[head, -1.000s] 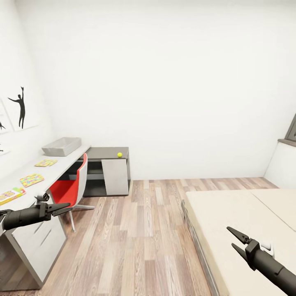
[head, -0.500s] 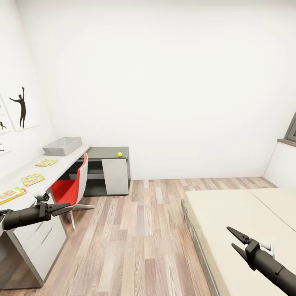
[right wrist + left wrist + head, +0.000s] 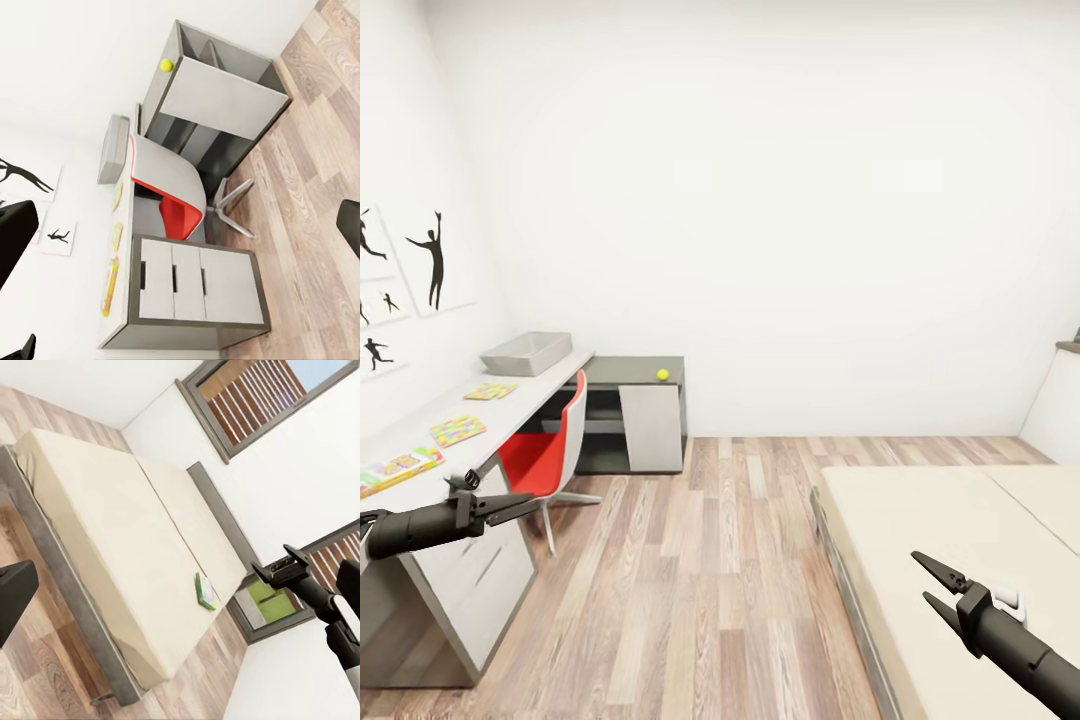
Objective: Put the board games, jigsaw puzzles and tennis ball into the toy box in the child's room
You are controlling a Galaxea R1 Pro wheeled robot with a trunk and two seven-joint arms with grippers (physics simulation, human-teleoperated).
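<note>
Both black grippers hover empty: the left gripper (image 3: 520, 505) beside the white desk drawers (image 3: 470, 575), fingers near together but too slender to tell whether they meet; the right gripper (image 3: 937, 585) over the cream mattress bed (image 3: 920, 520), jaws spread. Along the pale grey desk (image 3: 420, 455) lie a colourful flat game box (image 3: 398, 467), then two multicolour puzzle boards (image 3: 458, 431) (image 3: 490, 391), then the light grey toy bin (image 3: 527, 353). A red chair (image 3: 545, 455) is tucked under. Farthest, a small yellow-green ball (image 3: 662, 375) sits on the dark corner section.

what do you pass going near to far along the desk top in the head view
board game → jigsaw puzzle → second jigsaw puzzle → toy box, with the tennis ball off on the dark corner section
</note>
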